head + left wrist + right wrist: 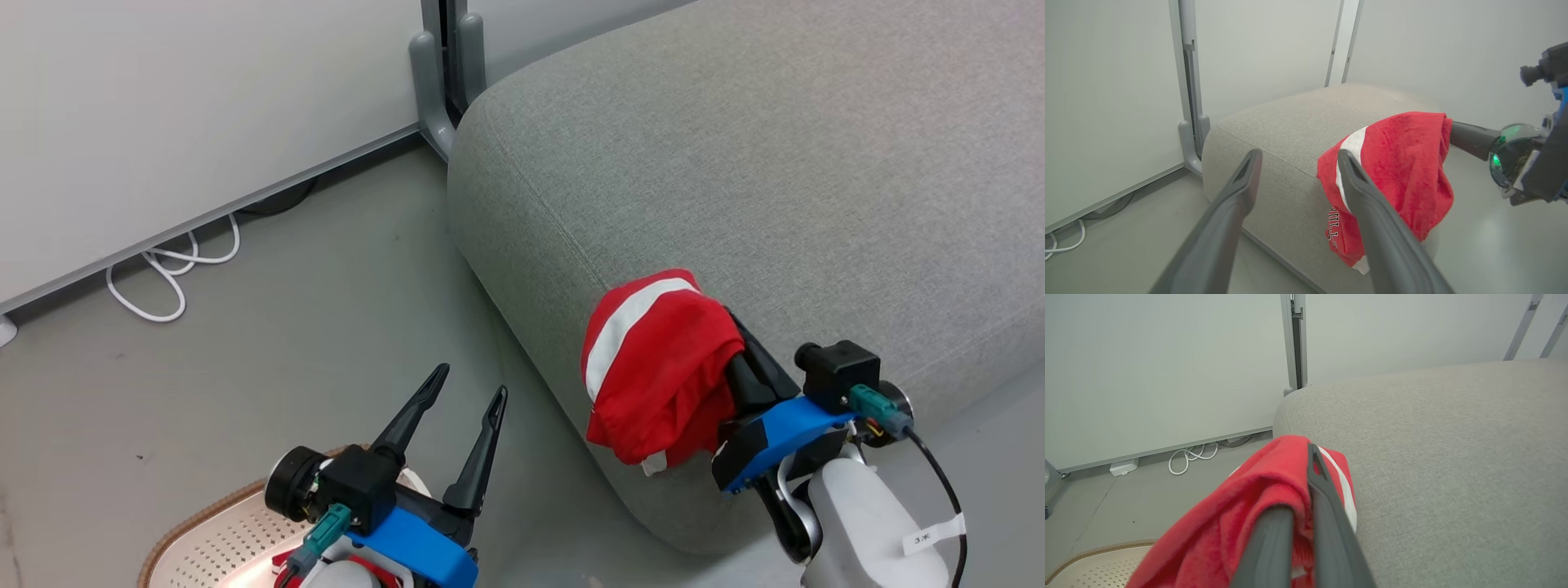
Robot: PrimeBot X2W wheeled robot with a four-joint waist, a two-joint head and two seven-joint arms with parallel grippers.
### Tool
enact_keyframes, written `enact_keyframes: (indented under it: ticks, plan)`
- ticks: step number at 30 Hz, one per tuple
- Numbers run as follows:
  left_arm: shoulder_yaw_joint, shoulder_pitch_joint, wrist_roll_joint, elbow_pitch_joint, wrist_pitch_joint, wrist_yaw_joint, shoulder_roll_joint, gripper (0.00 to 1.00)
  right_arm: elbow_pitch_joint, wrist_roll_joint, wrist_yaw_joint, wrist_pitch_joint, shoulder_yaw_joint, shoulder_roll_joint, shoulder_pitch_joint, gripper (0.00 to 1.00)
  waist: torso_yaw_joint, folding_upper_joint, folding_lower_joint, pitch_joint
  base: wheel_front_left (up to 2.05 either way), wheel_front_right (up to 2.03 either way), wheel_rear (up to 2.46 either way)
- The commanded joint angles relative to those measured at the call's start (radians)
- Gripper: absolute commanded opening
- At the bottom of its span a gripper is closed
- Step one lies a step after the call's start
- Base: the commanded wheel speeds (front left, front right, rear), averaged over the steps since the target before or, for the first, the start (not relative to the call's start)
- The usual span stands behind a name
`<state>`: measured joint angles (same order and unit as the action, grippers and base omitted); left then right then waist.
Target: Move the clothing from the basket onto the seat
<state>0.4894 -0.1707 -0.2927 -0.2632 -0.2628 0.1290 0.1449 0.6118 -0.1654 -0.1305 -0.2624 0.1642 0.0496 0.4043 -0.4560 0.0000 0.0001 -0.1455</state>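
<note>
A red piece of clothing [653, 367] with a white stripe hangs bunched from my right gripper [729, 339], which is shut on it. It hangs at the front corner of the grey seat [775, 163], in the air in front of the cushion's edge. From the left wrist, the clothing [1404, 163] shows printed letters low down. From the right wrist, the fabric [1229, 522] covers one finger of the right gripper [1302, 482]. My left gripper [470, 382] is open and empty above the basket [196, 514], where a bit more red cloth [286, 563] peeks out.
A white cable [163, 278] lies looped on the grey floor by the white wall panel. A grey post foot [445, 82] stands behind the seat's left corner. Bare floor lies between the basket and the seat.
</note>
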Motion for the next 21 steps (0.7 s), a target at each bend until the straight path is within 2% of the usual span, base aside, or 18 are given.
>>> enact_keyframes:
  ticks: [1, 8, 13, 21]
  plan:
    - [-0.003, -0.019, 0.004, 0.005, -0.003, 0.002, 0.007, 1.0, -0.009, -0.005, 0.0, -0.004, -0.006, 0.002, 0.025, 0.0, 0.007, 0.0, -0.0001, -0.013, 0.0, 0.0, 0.0]
    - [0.015, -0.047, 0.022, 0.037, -0.003, 0.002, 0.033, 1.0, -0.021, -0.01, 0.0, -0.004, -0.065, 0.002, 0.132, 0.0, 0.029, 0.0, -0.0001, -0.084, 0.0, 0.0, 0.0]
    - [0.042, -0.083, 0.032, 0.065, -0.003, 0.002, 0.058, 1.0, -0.006, 0.014, 0.0, -0.004, -0.142, 0.001, 0.238, 0.0, 0.063, 0.0, -0.0001, -0.158, 0.0, 0.0, 0.0]
    - [0.1, -0.148, 0.036, 0.143, -0.003, 0.002, 0.119, 1.0, -0.041, 0.115, 0.0, 0.014, -0.333, 0.013, 0.429, 0.0, 0.128, 0.0, -0.0001, -0.308, 0.0, 0.0, 0.0]
